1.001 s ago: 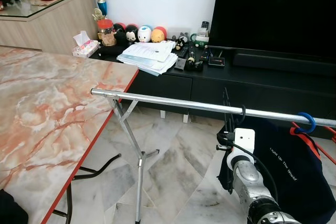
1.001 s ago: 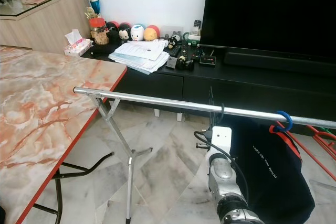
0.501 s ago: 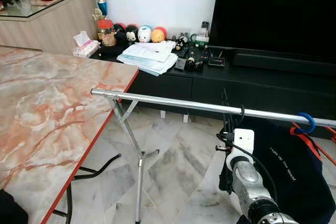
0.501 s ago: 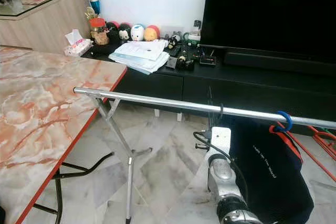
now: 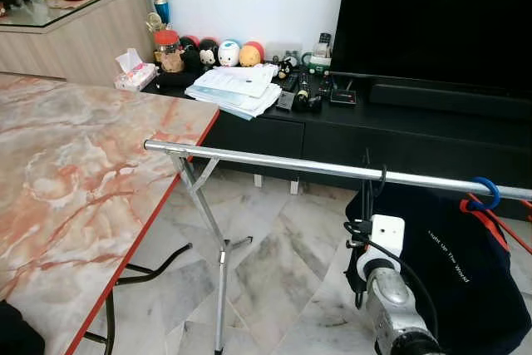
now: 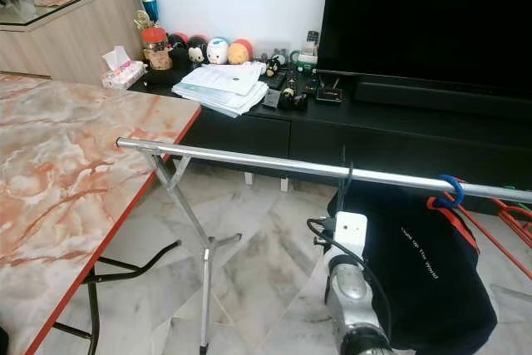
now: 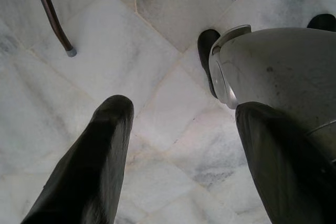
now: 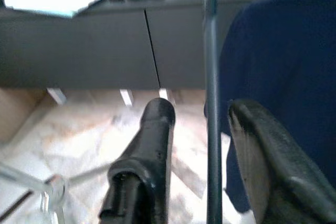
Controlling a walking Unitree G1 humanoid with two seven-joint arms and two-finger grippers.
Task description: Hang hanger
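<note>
Right gripper [image 8: 197,129], fingers spread around the black hanger [image 8: 211,103], lower right of the eye views. The hanger's hook [image 5: 381,179] sits over the silver rail [image 5: 274,161] at centre right, beside a navy garment [image 5: 461,272]. Left gripper [image 7: 184,150] spread above marble floor [image 7: 157,77].

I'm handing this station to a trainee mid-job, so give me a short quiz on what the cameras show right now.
1. True or false: the navy garment hangs from the metal rail.
2. What colour is the hanger hook farthest right on the rail? A red, B blue, C green.
3. Are the fingers of the right gripper open or shut?

Key: 1 true; 2 B; 3 open, with a thin dark rod standing between them.
</note>
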